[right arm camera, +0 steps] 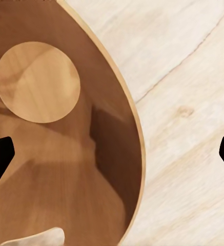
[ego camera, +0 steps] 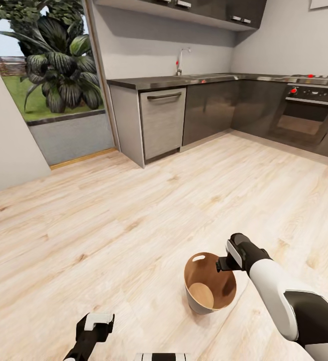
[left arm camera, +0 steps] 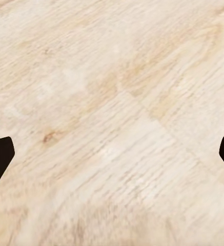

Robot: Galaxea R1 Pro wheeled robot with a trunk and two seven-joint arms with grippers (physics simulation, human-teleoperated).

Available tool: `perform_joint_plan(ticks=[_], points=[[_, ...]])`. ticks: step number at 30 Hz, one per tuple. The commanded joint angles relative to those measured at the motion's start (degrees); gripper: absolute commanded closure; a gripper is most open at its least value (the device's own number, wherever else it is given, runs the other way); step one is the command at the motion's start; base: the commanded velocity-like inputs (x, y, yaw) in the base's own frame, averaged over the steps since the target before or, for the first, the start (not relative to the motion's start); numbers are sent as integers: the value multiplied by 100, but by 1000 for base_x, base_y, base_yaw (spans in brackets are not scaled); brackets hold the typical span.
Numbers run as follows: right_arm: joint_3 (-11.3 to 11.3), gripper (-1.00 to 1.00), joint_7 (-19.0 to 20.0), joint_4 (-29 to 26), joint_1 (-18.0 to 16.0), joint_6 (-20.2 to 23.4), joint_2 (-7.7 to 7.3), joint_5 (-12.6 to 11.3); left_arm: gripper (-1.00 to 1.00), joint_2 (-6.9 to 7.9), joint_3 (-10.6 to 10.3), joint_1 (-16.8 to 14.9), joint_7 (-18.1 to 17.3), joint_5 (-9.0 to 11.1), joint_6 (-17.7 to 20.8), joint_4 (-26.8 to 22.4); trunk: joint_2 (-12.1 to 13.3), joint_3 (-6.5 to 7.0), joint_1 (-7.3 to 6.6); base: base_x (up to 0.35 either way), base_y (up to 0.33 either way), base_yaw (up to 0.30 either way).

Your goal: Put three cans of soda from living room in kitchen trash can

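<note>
While the robot stands in the kitchen (ego camera: 209,100), the tash can (ego camera: 210,284) sits on the pale wood floor (ego camera: 108,225), near the robot and a little to the right. It is round, grey outside and brown inside, with a lighter round bottom and a slot cut near the rim. Nothing lies on the part of its bottom that I can see.

The left gripper (ego camera: 97,323) is near the bottom edge of the head view, cut off, well apart from the bin. Its tips sit far apart over bare floor, holding nothing.

The right gripper (ego camera: 224,264) hangs just over the bin's right rim. Its fingertips (right arm camera: 0,156) are spread wide with nothing between them, and the rim runs between them.

Farther off are dark cabinets (ego camera: 209,108), a sink tap (ego camera: 180,60), an oven (ego camera: 304,113) and a doorway with a big plant (ego camera: 63,65).
</note>
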Motion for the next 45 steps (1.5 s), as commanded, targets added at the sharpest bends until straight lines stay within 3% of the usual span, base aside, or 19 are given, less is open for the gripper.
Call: perform_joint_plan(ticks=[1, 6, 18, 27, 34, 45], points=[[0, -100, 1, -1, 0, 0, 0, 1, -100, 0, 0, 0, 0, 0, 0, 0, 0, 0, 0, 0, 0, 0], [0, -100, 2, -8, 0, 0, -30, 4, -100, 1, 0, 0, 0, 0, 0, 0, 0, 0, 0, 0, 0, 0], [0, -100, 4, -6, 0, -9, -80, 6, -100, -4, 0, 0, 0, -8, 0, 8, -16, -266, 31, 0, 0, 0], [0, -100, 4, 8, 0, -9, -81, 5, -100, -6, 0, 0, 0, -6, 0, 9, -16, -266, 31, 0, 0, 0], [0, -100, 4, 3, 0, -9, -76, 7, -100, -8, 0, 0, 0, -8, 0, 9, -25, -421, 49, 0, 0, 0], [0, -100, 4, 6, 0, -12, -78, 7, -100, -8, 0, 0, 0, -1, 0, 7, -25, -421, 49, 0, 0, 0]])
